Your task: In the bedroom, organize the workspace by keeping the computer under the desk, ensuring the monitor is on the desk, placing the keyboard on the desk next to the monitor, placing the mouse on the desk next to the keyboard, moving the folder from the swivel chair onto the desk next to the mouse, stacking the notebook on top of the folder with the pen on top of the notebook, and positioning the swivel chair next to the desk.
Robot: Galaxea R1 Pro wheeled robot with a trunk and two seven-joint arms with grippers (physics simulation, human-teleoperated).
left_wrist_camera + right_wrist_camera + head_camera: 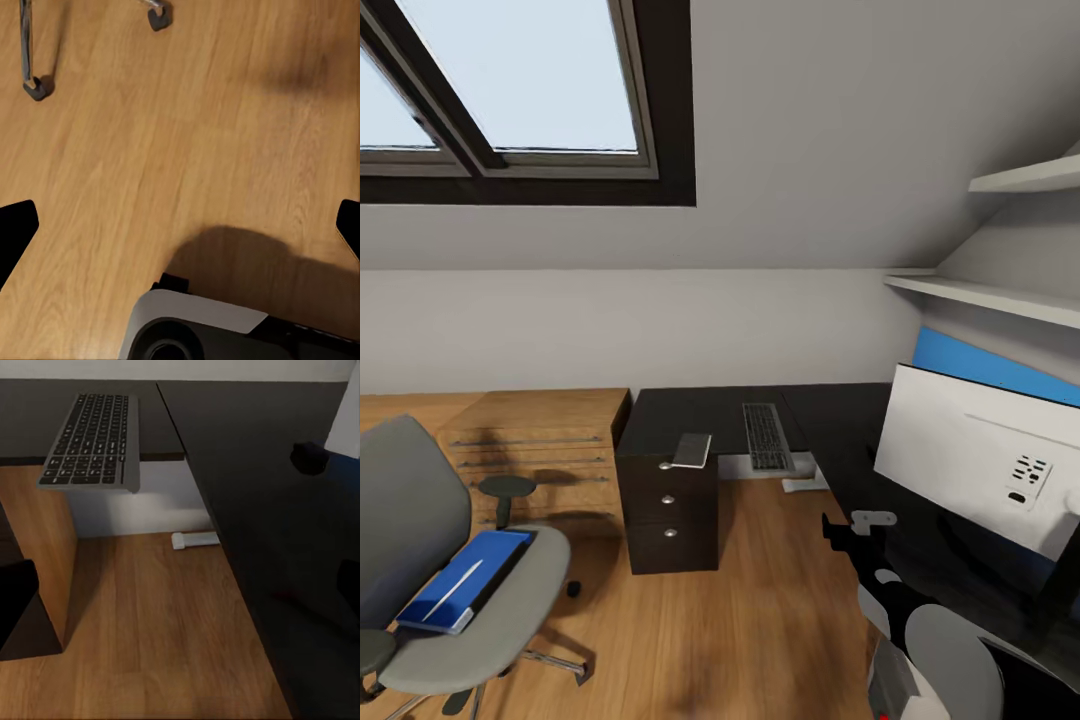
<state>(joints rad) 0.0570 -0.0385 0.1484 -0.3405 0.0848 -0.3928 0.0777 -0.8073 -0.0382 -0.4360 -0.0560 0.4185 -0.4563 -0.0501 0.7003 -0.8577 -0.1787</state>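
So the glossy black L-shaped bench (840,430) has the flat black keyboard with dark grey keys (765,436) on it, front end hanging out past the edge. The wide monitor (975,460) stands on the right wing, pale grey back facing the camera. The thin bright blue folder (465,580) lies on the seat of the grey padded swivel chair (450,590), well apart from the bench. Right hand (860,522) hovers beside the bench edge, nothing in it, fingers apart in its wrist view. Left hand (180,225) hangs spread wide and empty over the wood floor (187,127).
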